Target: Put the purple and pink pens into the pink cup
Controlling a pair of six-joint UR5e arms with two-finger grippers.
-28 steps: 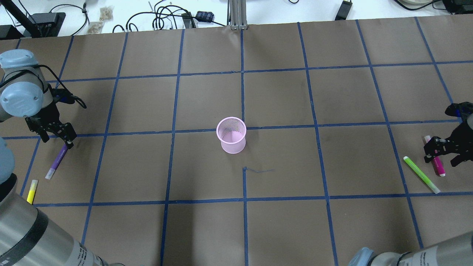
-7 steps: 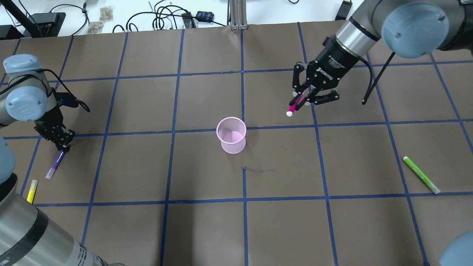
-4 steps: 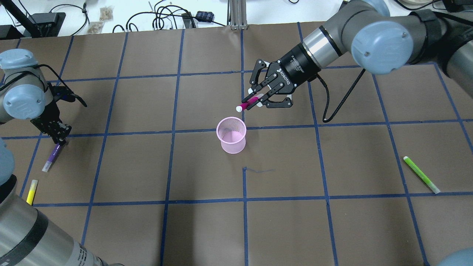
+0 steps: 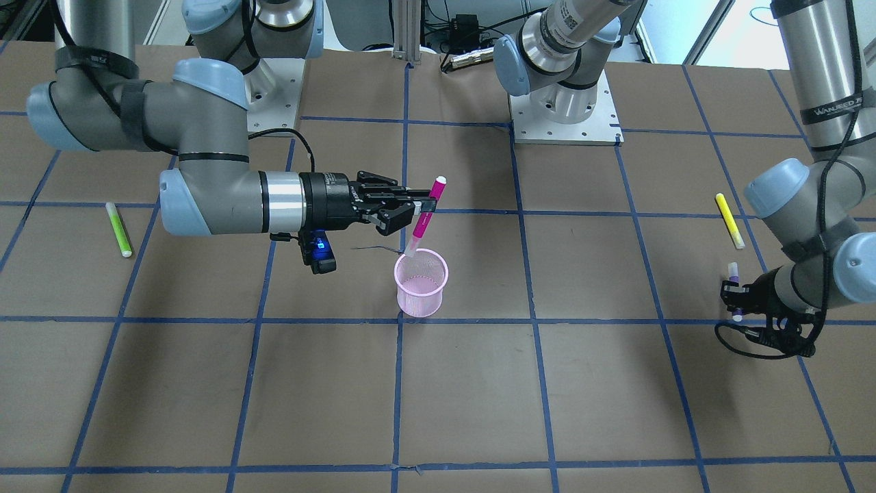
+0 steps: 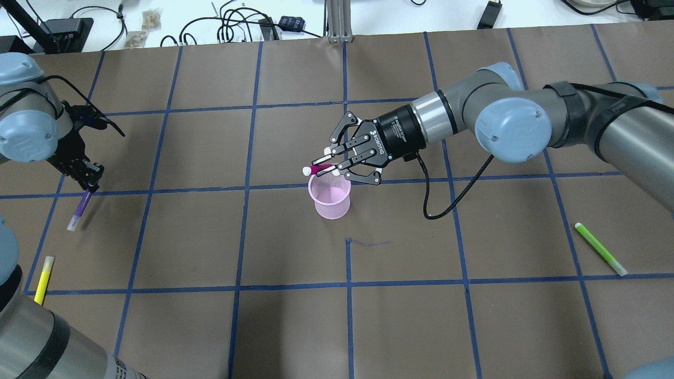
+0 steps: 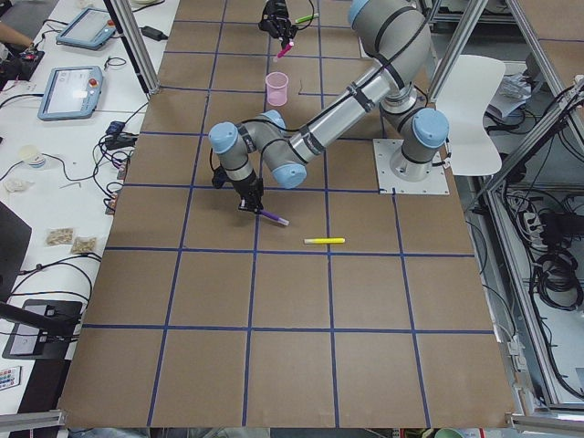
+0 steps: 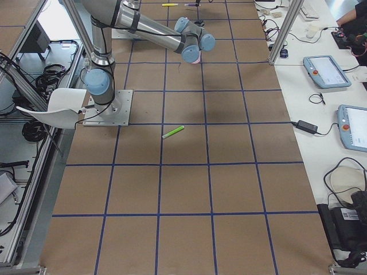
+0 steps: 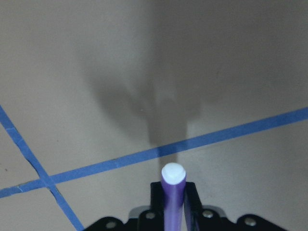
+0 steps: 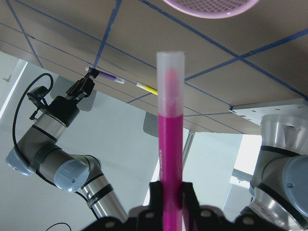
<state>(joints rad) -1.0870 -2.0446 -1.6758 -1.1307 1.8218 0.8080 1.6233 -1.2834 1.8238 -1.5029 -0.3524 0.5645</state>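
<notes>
The right gripper (image 4: 424, 205) was clamped on the pink pen (image 4: 426, 213), held tilted with its lower tip at the rim of the pink cup (image 4: 421, 291) at mid-table, forearm stretched level. The left gripper (image 5: 87, 184) pinched the purple pen (image 5: 78, 209) near the table's left edge, wrist pointing down.

Grey arms (image 4: 154, 113), pale-blue caps (image 5: 513, 129) — black right gripper (image 4: 426, 203), cable (image 5: 436, 217)

I'm working in a robotics lab here: brown paper tabletop (image 5: 295, 326) gridded in blue tape, grey teach pendant tablets (image 7: 327, 71) on the white side bench (image 7: 287, 86), black cables (image 5: 231, 23) tangled past an aluminium frame post (image 5: 337, 21)
</notes>
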